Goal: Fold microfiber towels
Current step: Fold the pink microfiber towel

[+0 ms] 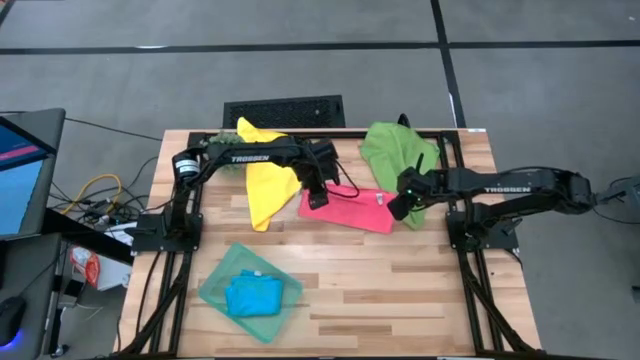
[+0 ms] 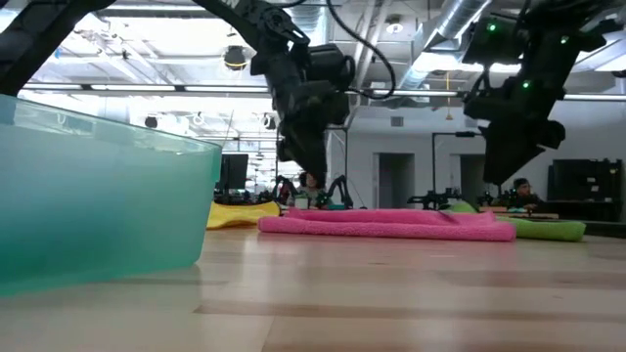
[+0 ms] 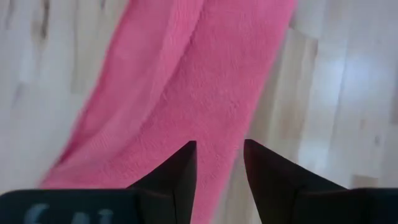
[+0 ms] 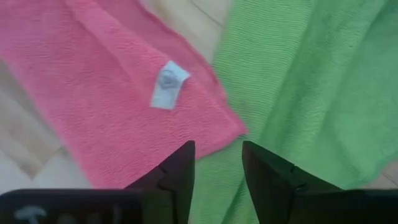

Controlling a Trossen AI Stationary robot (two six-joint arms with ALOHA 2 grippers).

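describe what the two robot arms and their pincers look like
Both arms are dark, jointed tubes with white TROSSEN lettering; the left arm has a round silver-faced motor end near its base. Each pincer, left and right, ends in two dark wedge-shaped fingers. Black cables loop overhead; green lights glow on the right arm.

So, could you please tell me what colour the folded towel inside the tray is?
Bright blue folded towel, clearest in the high view.

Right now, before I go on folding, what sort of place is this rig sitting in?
Probably a robotics lab or workshop, not a home. The wooden table stands on a bare concrete floor, exposed ducts run across the ceiling, and a monitor with loose cables sits beside the table.
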